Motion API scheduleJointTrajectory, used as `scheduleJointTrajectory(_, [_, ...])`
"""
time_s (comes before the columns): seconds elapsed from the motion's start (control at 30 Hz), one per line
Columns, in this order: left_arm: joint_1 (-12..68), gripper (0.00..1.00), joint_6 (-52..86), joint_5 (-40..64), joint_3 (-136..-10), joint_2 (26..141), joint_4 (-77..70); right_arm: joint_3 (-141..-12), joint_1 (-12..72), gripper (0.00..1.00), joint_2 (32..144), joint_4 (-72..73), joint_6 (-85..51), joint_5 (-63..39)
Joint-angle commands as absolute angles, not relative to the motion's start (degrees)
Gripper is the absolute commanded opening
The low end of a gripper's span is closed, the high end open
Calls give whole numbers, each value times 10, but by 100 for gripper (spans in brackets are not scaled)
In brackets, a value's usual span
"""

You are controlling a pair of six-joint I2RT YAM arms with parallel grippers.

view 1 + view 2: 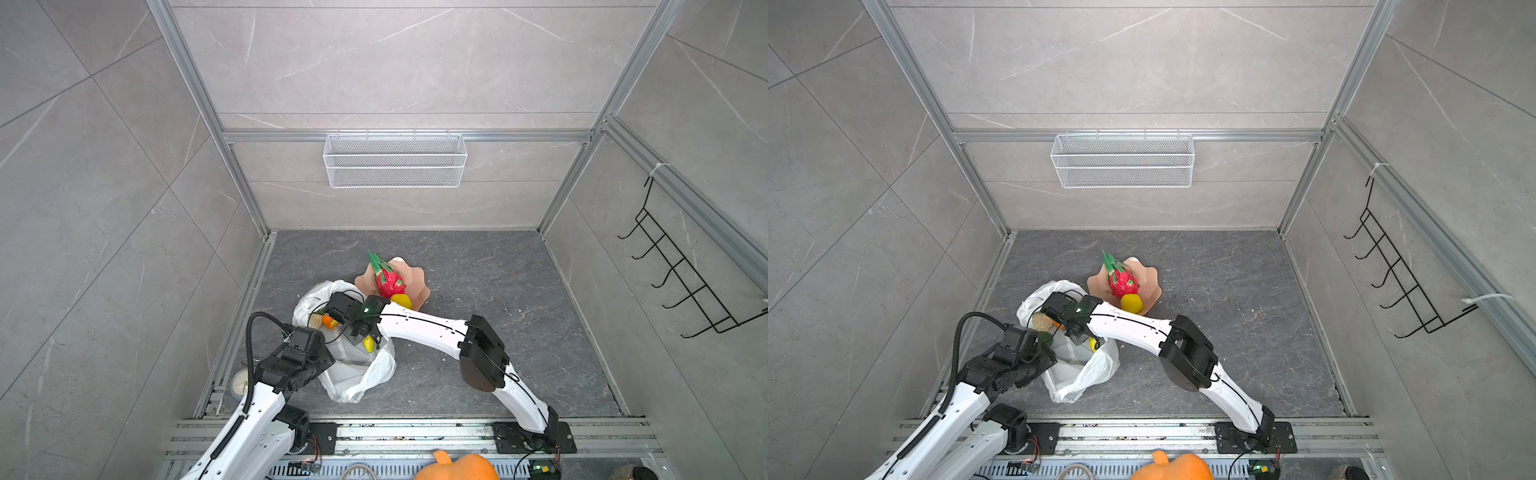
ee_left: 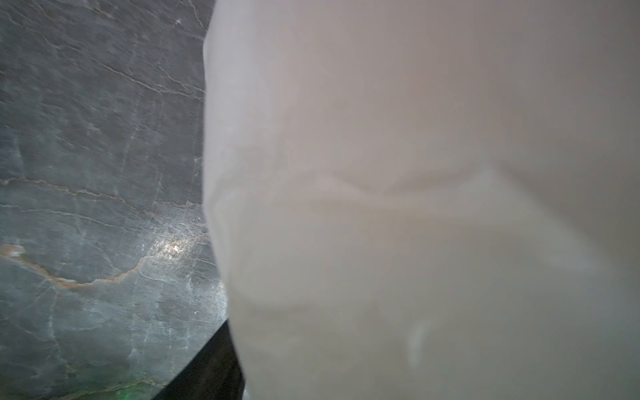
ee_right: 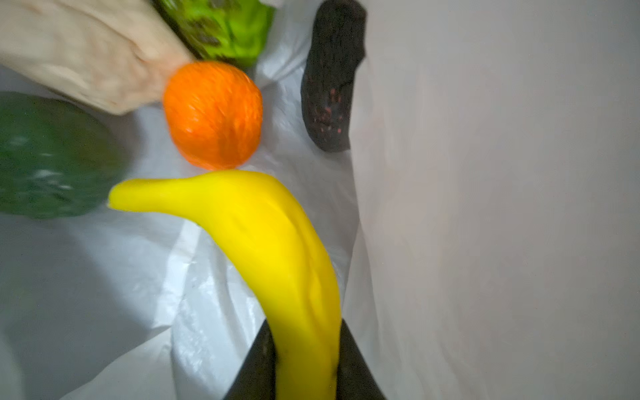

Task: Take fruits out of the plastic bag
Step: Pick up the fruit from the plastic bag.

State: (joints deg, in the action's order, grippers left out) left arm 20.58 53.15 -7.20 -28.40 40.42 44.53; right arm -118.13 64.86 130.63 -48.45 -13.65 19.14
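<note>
The white plastic bag (image 1: 357, 374) (image 1: 1079, 374) lies open on the dark floor at front left. Inside it my right gripper (image 3: 304, 329) is shut on a yellow banana (image 3: 277, 249), one black finger pressed against each side. Beyond it in the bag lie an orange (image 3: 213, 117), a beige piece (image 3: 86, 55), a light green piece (image 3: 221, 27), a dark green piece (image 3: 48, 156) and a black piece (image 3: 330, 79). My left gripper (image 1: 307, 336) sits at the bag's left edge. Bag film (image 2: 415, 173) covers its wrist view, and only one finger (image 2: 207, 370) shows.
A peach scalloped bowl (image 1: 415, 278) behind the bag holds a dragon fruit (image 1: 388, 280) and a lemon (image 1: 401, 301). A wire basket (image 1: 395, 160) hangs on the back wall, a black hook rack (image 1: 681, 270) on the right wall. A large orange pumpkin (image 1: 461, 467) sits beyond the front rail.
</note>
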Motion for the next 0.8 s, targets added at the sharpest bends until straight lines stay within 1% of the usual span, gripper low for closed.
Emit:
scheduleJointTrajectory(0.0, [204, 63, 529, -76, -287, 398, 445, -1147, 656, 22, 1252, -457, -132, 196])
scheduleJointTrajectory(0.43, [203, 63, 532, -84, -287, 386, 453, -1002, 671, 23, 1064, -406, -138, 161])
scheduleJointTrajectory(0.63, [203, 63, 532, -83, -288, 387, 454, -973, 671, 24, 997, -399, -141, 153])
scheduleJointTrajectory(0.77, [203, 63, 532, -83, -288, 387, 454, -979, 663, 25, 967, -411, -133, 176])
